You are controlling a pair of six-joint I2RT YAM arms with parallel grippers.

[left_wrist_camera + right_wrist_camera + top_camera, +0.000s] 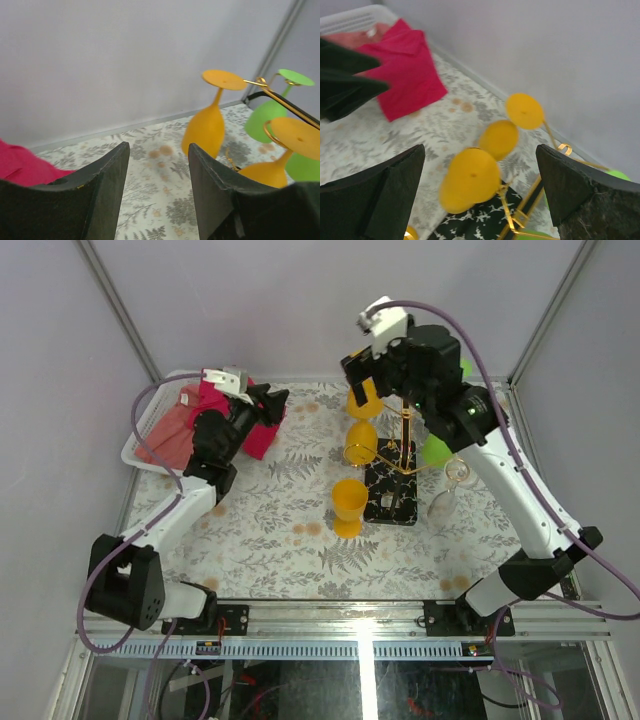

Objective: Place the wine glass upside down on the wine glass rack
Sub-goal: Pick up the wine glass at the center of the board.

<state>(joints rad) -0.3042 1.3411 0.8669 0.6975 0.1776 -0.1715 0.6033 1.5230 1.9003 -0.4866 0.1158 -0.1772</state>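
the glass yet to be hung appears to be the yellow goblet [349, 505] standing on the table [260, 530], rim up and foot down, just beside the near-left corner of the black base of the wine glass rack [392, 495]. its long axis is vertical, parallel to the gold pole, but it is the wrong way up for the task. two hanging yellow goblets [361, 443] sit bowl-down on the curled arms at the rack's left side, with green goblets [435, 448] on its right. whether a free arm remains cannot be told.

the right gripper [360, 370] hovers high over the far side of the rack, jaws spread wide and closed on nothing. from it, the standing goblet lies lower and toward the near edge, with the hung glasses in between.

the left gripper [274, 398] is by the red cloth [255, 432] at the far left, jaws partly apart and empty, pointing toward the rack. from it, the goblet lies toward the near edge and to its right, across the table.

neither gripper is clearly closer. the left arm probably has the less obstructed path to the stem. turning the goblet bowl-down is likely the part that needs care.
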